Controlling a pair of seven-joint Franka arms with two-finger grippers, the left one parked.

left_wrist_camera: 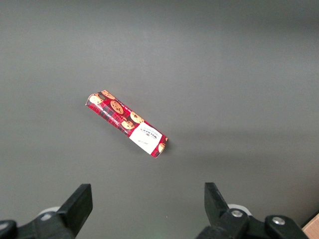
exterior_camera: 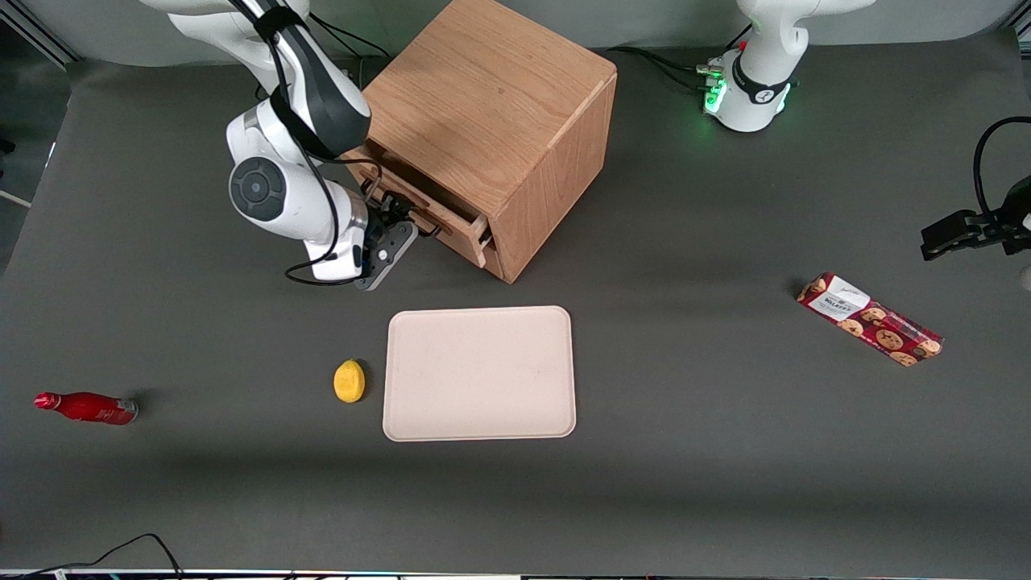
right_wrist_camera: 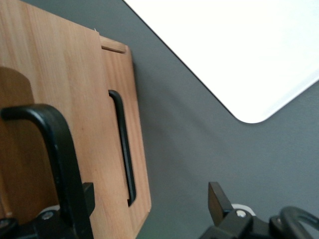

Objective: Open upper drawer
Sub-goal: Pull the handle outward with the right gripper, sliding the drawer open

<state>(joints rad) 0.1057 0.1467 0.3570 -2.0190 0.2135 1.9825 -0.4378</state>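
The wooden cube cabinet (exterior_camera: pixel 491 113) stands on the dark table. Its upper drawer (exterior_camera: pixel 457 221) is light oak and stands a little way out of the cabinet front. In the right wrist view the upper drawer's front (right_wrist_camera: pixel 55 84) is close, with its black bar handle (right_wrist_camera: pixel 57 149) large in front of it. The lower drawer's front (right_wrist_camera: pixel 139 164) and its thin black handle (right_wrist_camera: pixel 123 149) show below it. My right gripper (exterior_camera: pixel 395 216) is in front of the upper drawer at its handle. It (right_wrist_camera: pixel 149 204) is open, and one finger (right_wrist_camera: pixel 85 199) lies right beside the upper handle bar.
A beige tray (exterior_camera: pixel 479 374) lies nearer the front camera than the cabinet and also shows in the right wrist view (right_wrist_camera: pixel 239 50). A yellow lemon (exterior_camera: pixel 349 381) lies beside the tray. A red bottle (exterior_camera: pixel 84 408) lies toward the working arm's end. A cookie pack (exterior_camera: pixel 870 319) (left_wrist_camera: pixel 127 123) lies toward the parked arm's end.
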